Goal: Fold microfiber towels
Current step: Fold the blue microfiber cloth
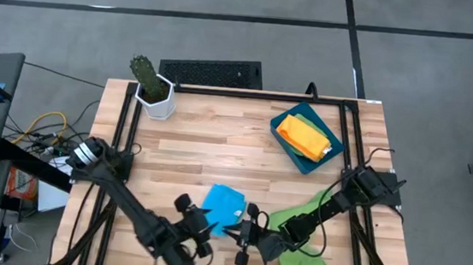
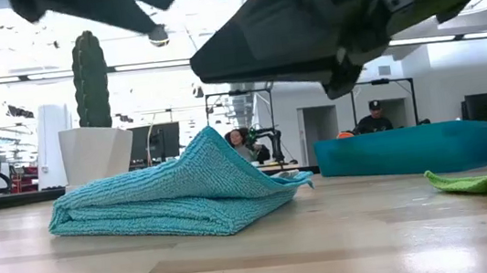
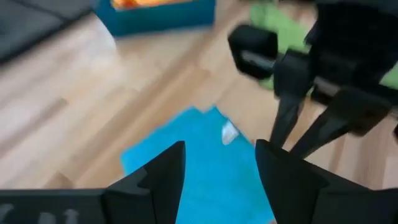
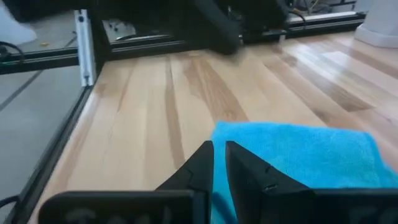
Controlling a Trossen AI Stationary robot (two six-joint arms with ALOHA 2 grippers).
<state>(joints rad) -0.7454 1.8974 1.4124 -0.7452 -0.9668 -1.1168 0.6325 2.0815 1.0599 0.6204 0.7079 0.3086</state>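
Observation:
A bright blue towel (image 1: 223, 207) lies folded on the table near the front middle; in the low view (image 2: 177, 195) its upper layer humps up over the lower ones. My left gripper (image 3: 219, 155) hovers part open well above its near side (image 1: 202, 228). My right gripper (image 4: 219, 152) is slightly open and hangs beside the towel's right edge (image 1: 245, 234), clear of it. A lime green towel (image 1: 300, 241) lies rumpled under my right arm. Orange and yellow towels (image 1: 305, 136) lie in the tray (image 1: 313, 163).
The dark-blue tray (image 2: 406, 150) stands at the back right. A potted cactus (image 1: 154, 91) stands at the back left corner. Bare wood lies between the blue towel and the tray. People show in the room beyond the table.

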